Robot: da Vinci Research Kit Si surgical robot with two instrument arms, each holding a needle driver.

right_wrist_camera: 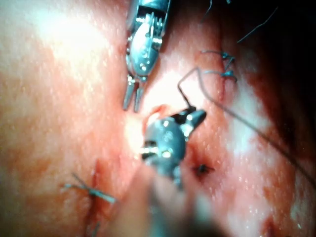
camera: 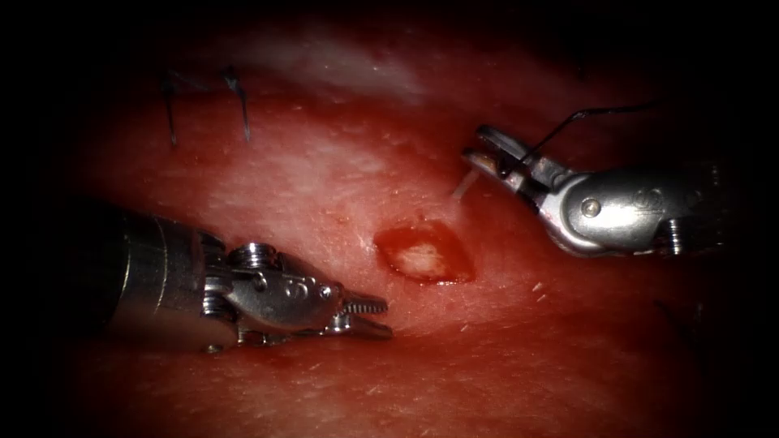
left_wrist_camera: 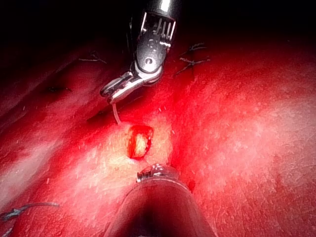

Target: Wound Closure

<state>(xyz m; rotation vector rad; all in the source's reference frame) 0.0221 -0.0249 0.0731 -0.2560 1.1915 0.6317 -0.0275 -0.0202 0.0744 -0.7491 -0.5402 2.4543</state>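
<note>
Left tool [camera: 369, 316] sits nearest, low on the tissue [camera: 324, 170] just left of the cut [camera: 423, 253], jaws a narrow bit apart w/ nothing in them. Right tool [camera: 487, 158] hovers up & right of the cut, jaws clamped on the needle [camera: 464, 185], prob. near its thread end; its pale shaft points down into the tissue, tip buried. Thread [camera: 584, 113] trails off right. 2 older stitches [camera: 207, 101] far upper left.

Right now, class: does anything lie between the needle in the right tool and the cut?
Nothing visible does. The right tool grips the needle, which has its tip in the tissue, right of the cut. The left tool, holding nothing, sits left of it.
</note>
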